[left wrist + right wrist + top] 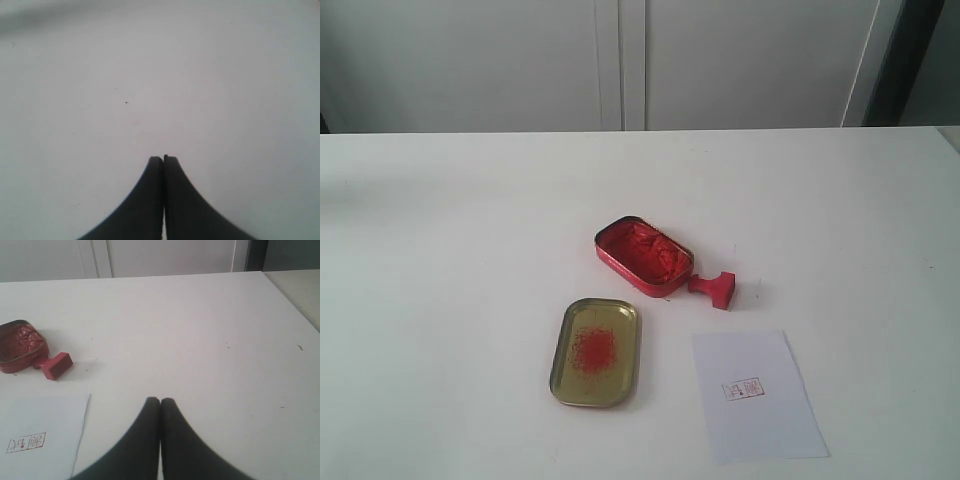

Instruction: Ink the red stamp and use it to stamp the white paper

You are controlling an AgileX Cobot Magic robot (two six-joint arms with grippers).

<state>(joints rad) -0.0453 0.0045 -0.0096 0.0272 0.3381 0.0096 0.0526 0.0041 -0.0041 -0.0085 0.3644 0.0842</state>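
The left claw (163, 159) and right claw (160, 401) are found clenched and empty; the red stamp (713, 288), lying tipped against the ink tin (643, 256) near the white paper (756, 395), should be gripped squarely by its handle.

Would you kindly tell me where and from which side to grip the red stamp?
Probably the thin handle, from above: the red stamp lies on its side, handle towards the ink tin, so close across the handle beside its blocky base.

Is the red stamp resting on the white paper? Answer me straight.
No, the red stamp lies on its side beside the ink tin, clear of the white paper.
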